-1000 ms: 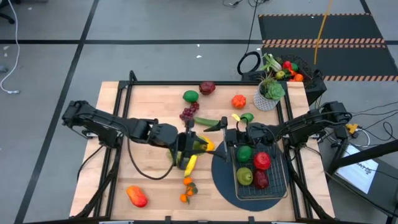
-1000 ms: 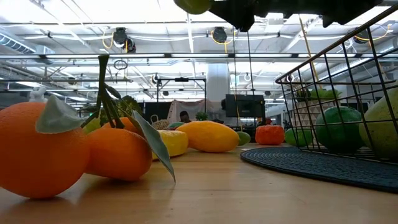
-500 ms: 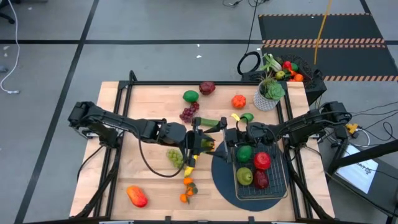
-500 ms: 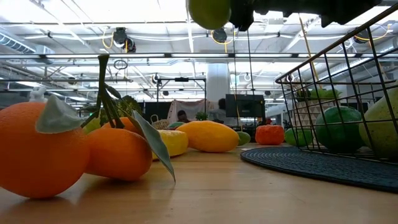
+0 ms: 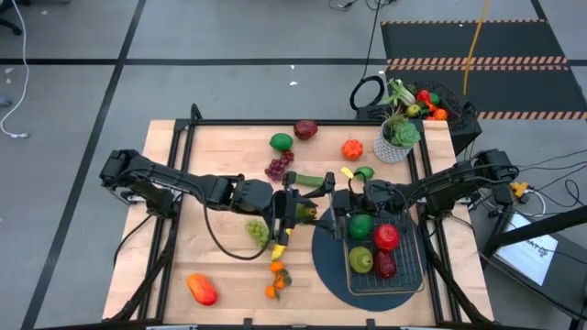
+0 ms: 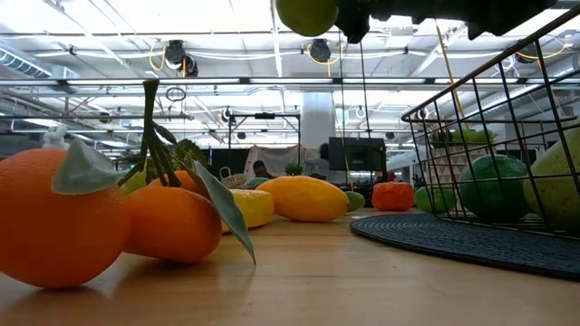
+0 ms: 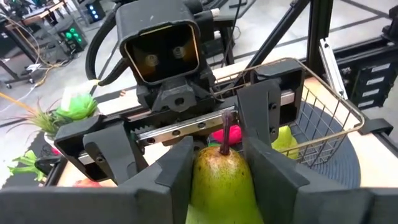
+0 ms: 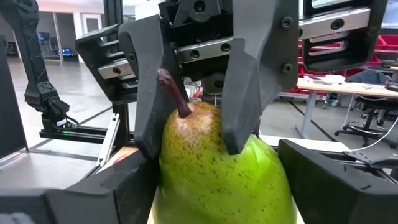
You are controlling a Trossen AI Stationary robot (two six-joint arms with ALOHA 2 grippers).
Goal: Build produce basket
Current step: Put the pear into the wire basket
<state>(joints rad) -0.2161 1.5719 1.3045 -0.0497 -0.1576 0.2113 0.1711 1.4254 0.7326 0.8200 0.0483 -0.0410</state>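
Nearest in the low view, a pair of oranges [image 6: 136,222] with a green leaf sits on the table [image 6: 299,281], well apart from the wire basket [image 6: 471,145]. Above the table, just beside the basket's near-left corner, a green pear [image 7: 222,180] is held in the air by the left gripper, whose fingers [image 7: 180,163] are starting to loosen on its sides, stem upward. The right gripper [image 5: 341,196] faces it from the basket side, its fingers [image 8: 252,62] spread around the top of the pear; whether they press on it cannot be told. The basket rests on a dark round mat [image 5: 323,252] and holds a green apple [image 5: 360,225], a red apple [image 5: 386,237] and a second pear [image 5: 360,260]. Farther from the basket lie purple grapes [image 5: 278,167], a lime [image 5: 281,141] and an orange-red tomato [image 5: 352,148].
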